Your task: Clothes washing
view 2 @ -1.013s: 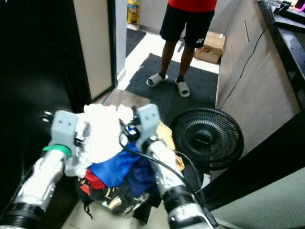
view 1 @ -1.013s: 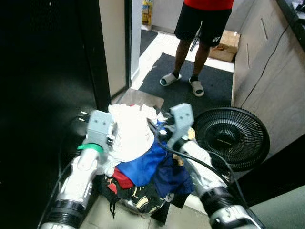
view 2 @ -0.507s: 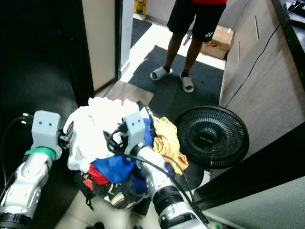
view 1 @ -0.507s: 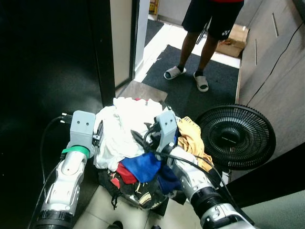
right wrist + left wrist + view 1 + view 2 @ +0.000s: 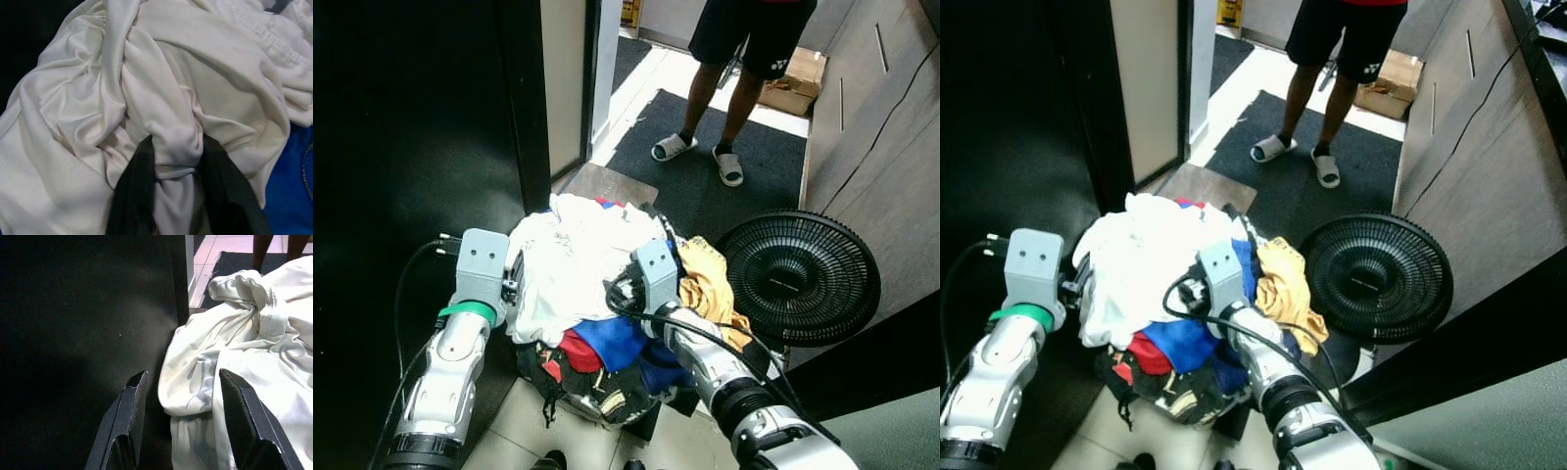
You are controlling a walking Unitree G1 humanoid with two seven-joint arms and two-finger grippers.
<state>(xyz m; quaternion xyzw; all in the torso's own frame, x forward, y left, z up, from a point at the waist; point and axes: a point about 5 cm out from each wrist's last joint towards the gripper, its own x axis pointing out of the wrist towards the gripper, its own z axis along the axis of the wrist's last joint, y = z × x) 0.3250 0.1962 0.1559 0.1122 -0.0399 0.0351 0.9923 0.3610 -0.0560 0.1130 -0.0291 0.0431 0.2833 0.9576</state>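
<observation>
A heap of laundry stands on the floor in front of me, with a white garment (image 5: 576,257) on top. Under it lie a blue cloth (image 5: 612,338), a red piece (image 5: 576,351) and a yellow garment (image 5: 705,289). My left gripper (image 5: 183,396) is at the heap's left side, open, with the white garment's (image 5: 234,357) edge lying between its fingers (image 5: 131,416). My right gripper (image 5: 176,161) presses in from the right and is shut on a bunched fold of the white garment (image 5: 168,122).
A black floor fan (image 5: 798,277) lies just right of the heap. A person in black shorts and sandals (image 5: 744,59) stands on the dark mat (image 5: 700,186) ahead. A black panel (image 5: 411,147) walls the left and wooden cabinets (image 5: 881,147) the right.
The camera has barely moved. Both arms sit lower against the heap than a second ago, and the right gripper has moved left onto the white garment.
</observation>
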